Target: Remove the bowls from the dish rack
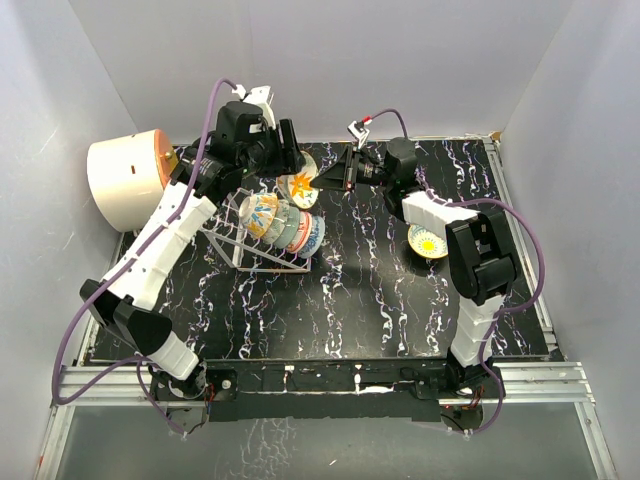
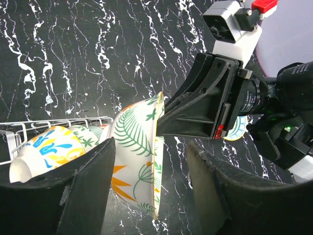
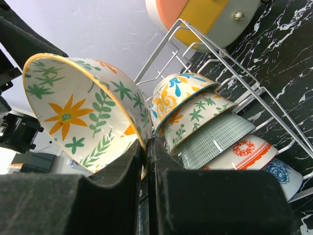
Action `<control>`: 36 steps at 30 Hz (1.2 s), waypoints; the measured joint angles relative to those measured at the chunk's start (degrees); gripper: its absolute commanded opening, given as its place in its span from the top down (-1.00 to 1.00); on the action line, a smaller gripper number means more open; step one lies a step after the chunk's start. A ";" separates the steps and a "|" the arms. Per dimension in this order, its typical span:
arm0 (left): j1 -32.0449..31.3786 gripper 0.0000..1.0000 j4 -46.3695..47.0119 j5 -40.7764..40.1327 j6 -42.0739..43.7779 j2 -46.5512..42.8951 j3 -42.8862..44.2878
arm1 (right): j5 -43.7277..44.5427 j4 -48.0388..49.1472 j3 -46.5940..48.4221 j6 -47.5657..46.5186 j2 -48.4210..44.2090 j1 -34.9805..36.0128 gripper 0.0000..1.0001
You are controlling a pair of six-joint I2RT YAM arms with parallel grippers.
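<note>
Right end effector (image 3: 146,152) gripping one bowl, left end effector (image 2: 151,144) letting go of it (image 3: 83,112) | rack (image 1: 238,258): five bowls (image 3: 215,142)

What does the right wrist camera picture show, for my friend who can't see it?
The right pincer pinches the rim of a flower bowl with orange blooms and green leaves. Behind it, five more bowls sit nested in a wire dish rack on a black marbled table.

From here I see a large cream-and-orange cylinder (image 1: 125,180) lying on its side at ten o'clock, by the black white-veined desk (image 1: 350,300), pale walls (image 1: 400,60) around.
</note>
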 measured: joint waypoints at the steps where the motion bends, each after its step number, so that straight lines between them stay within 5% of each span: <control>1: -0.04 -0.25 0.11 0.02 -0.07 0.00 0.00 | 0.04 0.04 -0.15 0.24 -0.09 -0.02 0.85; 6: -0.26 -0.72 0.24 0.24 -0.57 -0.02 0.00 | 0.61 0.00 -1.22 0.94 -1.31 -0.59 0.85; 11: -0.37 -0.92 0.22 0.11 -0.66 -0.07 0.00 | 1.31 -1.51 -3.58 0.57 -3.67 -1.97 0.85; 18: -0.37 -0.94 0.22 -1.22 -0.39 -1.27 -0.37 | 3.06 -7.43 -7.63 -2.10 -8.48 -5.79 0.85; 26: -0.37 -0.94 0.17 -3.28 0.90 -2.93 -1.01 | 13.22 -30.40 -8.39 -13.84 -17.51 -14.10 0.85; 36: -0.37 -0.94 -0.76 -4.07 2.43 -3.10 -2.49 | 24.30 -49.20 -16.61 -19.71 -28.68 -32.15 0.85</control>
